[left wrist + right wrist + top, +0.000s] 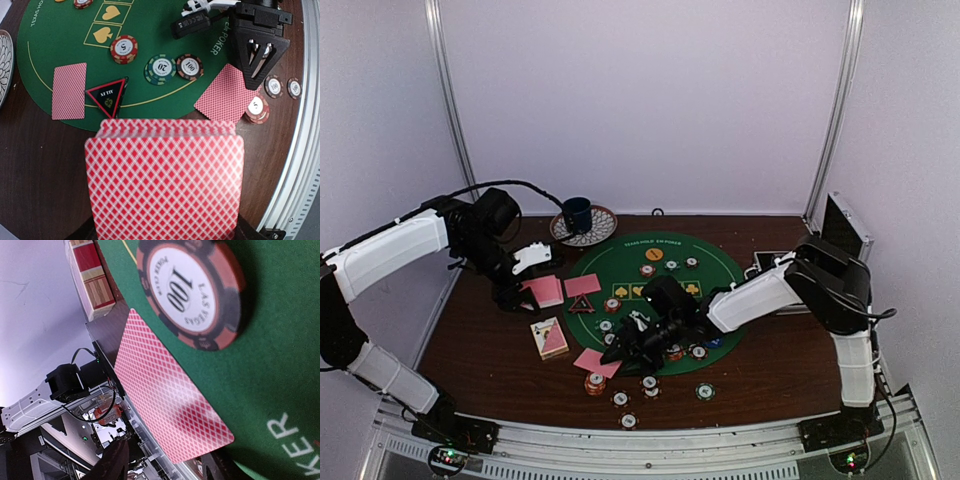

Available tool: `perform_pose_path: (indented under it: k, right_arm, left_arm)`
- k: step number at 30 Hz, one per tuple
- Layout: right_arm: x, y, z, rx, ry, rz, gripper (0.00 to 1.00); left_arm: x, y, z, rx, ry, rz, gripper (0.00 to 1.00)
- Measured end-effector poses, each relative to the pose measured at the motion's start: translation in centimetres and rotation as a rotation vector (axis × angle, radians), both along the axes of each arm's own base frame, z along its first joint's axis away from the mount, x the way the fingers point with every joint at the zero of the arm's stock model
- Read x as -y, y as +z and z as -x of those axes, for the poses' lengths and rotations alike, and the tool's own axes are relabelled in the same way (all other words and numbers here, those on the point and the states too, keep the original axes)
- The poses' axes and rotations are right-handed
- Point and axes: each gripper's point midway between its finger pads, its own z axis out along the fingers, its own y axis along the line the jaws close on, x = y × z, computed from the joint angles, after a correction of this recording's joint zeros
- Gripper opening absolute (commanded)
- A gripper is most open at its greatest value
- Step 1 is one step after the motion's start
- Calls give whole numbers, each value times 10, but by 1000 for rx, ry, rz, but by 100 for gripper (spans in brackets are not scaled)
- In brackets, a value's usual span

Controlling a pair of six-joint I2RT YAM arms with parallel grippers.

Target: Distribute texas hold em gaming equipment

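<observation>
My left gripper (523, 290) is shut on a fanned stack of pink-backed cards (165, 175), held above the table's left side; the cards hide its fingers. One card (69, 91) lies on the green mat (60, 40) beside the red-rimmed black triangle (106, 95). My right gripper (170, 467) is open and low at the mat's near-left edge, its fingers (112, 462) on either side of the end of a card (165, 390) lying flat. A 100 chip (192, 290) lies just beyond it. Several chips (620, 398) lie in front of the mat.
A card box (550, 338) lies left of the mat. A dark blue mug (577, 212) stands on a patterned plate (600, 232) at the back. An orange button (654, 254) lies at the mat's far side. A silver case (845, 235) stands at back right.
</observation>
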Motion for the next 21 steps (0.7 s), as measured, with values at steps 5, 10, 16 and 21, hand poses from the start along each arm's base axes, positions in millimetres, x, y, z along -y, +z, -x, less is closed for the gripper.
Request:
perform_pose_path:
  k: [5,10,16,21]
  right_arm:
    - [1,-2,-5,0,-81,-37,48]
    - [1,-3,-10,-7,-164,-87,39]
    - [-6,-6,-17,-27,-229,-136,25]
    - [-9,-4,-27,-19,-287,-161,6]
  left_arm:
    - [-1,2,1,4,0,2,0]
    - [-4,7,6,19,0,6,0]
    - [-5,7,9,14,-2,2,0]
    - [-5,7,9,14,-2,2,0]
